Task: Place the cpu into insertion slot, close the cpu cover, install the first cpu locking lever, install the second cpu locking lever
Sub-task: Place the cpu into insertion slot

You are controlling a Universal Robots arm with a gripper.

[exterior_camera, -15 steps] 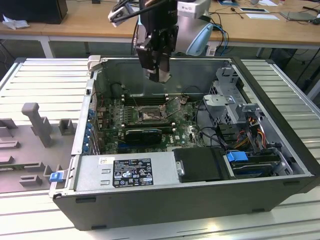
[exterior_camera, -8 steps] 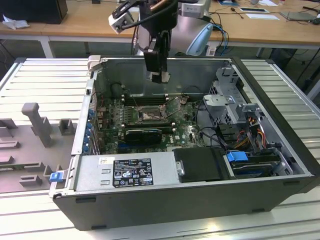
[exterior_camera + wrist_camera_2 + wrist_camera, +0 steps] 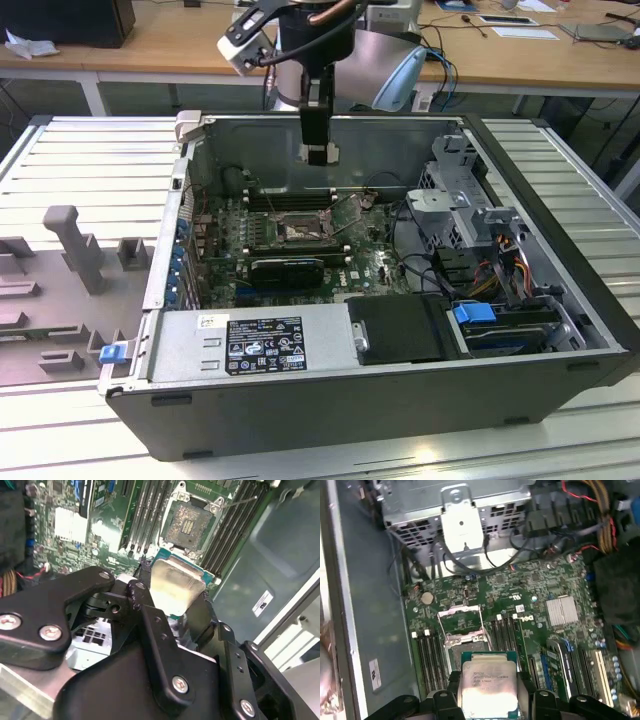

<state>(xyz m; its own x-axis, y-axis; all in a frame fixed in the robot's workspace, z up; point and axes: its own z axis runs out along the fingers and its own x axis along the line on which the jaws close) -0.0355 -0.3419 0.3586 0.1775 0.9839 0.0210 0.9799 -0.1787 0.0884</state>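
Bright, even overhead light fills the exterior view: the ribbed desk [image 3: 570, 170] glares pale toward 2 o'clock, while the computer case [image 3: 420, 400] lies in soft shadow inside. In both wrist views the cpu [image 3: 172, 587] [image 3: 487, 690] catches glare; in the second wrist view its top is washed out.

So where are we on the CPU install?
Done: nothing seated. In hand: gripper holds the cpu in shut jaws, above the board. Left: slot is bare, pins exposed; cover is open, so seating, closing and both locking steps are not done.
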